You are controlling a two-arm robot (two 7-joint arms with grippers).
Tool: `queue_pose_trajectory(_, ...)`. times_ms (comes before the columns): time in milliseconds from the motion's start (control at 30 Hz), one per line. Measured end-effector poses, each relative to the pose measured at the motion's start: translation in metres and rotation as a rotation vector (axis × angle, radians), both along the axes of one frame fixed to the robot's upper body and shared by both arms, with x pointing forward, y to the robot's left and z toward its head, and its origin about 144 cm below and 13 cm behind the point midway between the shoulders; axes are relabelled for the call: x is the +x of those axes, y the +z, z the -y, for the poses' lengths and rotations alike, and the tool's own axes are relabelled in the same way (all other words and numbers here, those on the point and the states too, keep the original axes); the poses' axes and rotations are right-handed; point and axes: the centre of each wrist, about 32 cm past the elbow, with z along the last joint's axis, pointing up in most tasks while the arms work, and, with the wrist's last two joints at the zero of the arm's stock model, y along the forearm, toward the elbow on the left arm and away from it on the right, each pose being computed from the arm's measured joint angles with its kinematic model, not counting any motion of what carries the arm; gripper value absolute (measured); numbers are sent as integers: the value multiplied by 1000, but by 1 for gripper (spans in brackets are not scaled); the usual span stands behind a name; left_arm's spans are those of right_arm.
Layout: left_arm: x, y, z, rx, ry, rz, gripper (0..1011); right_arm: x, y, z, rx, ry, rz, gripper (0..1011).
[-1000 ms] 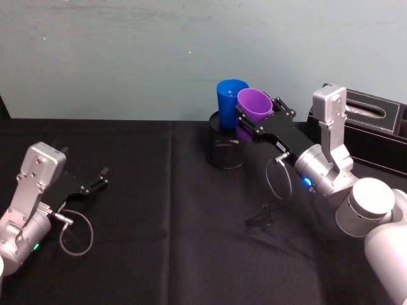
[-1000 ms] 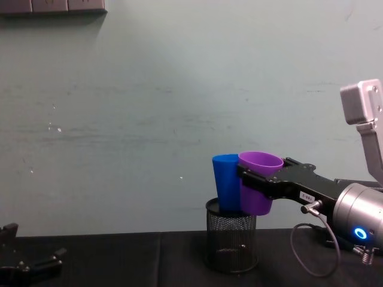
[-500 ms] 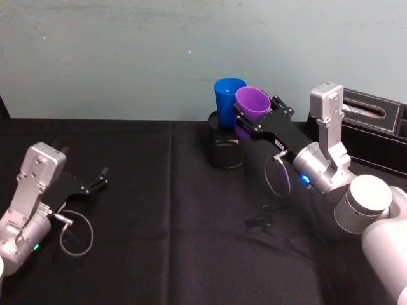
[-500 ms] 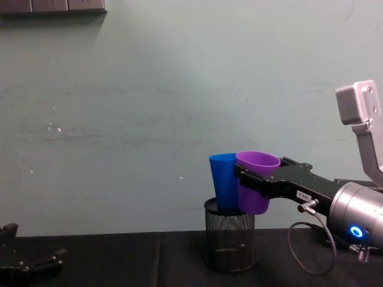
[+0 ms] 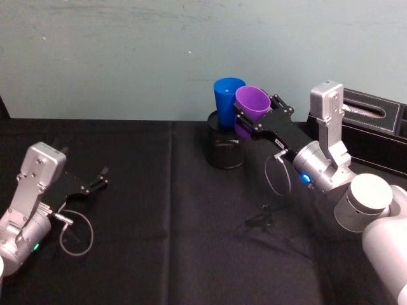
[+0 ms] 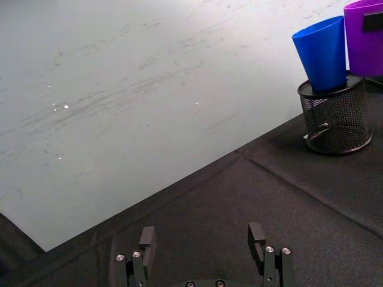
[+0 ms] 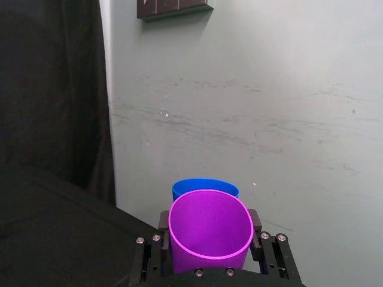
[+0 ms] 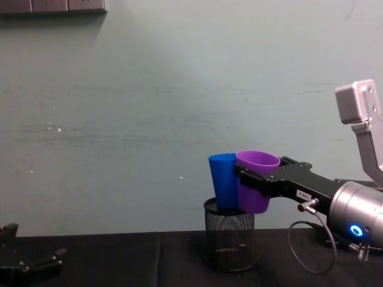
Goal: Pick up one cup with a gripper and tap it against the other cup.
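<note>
The purple cup (image 8: 257, 162) is held in the air just above the right edge of a black mesh pen holder (image 8: 228, 239), at the back of the table, and is clamped round its middle between the flat black jaws of the right gripper (image 7: 209, 222). Its smooth plastic wall tapers down from a wide open rim. Its side is seen touching the blue cup (image 8: 220, 179), a plain, smooth plastic cup that stands tilted on top of the round wire holder. A small white label (image 8: 303, 194) is carried on the right gripper's black body, but its writing cannot be read; a silver cylinder with a blue light (image 8: 355, 231) is set behind it. The left gripper (image 6: 201, 239) is kept low over the black cloth (image 5: 178, 222) at the left, its fingers spread and empty. A black textured box (image 5: 375, 121) is placed at the far right
</note>
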Motion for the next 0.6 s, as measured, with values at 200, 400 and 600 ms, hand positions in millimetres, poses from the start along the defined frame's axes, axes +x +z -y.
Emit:
queue_pose_trajectory(200,0,0,0,0,0,0,1011,-2,-1,1,0,2,-2,735)
queue_pose_trajectory(400,0,0,0,0,0,0,1011,-8,0,2,-2,7,-5,735)
queue_pose_trajectory(600,0,0,0,0,0,0,1011,-16,3,2,-6,0,-7,735)
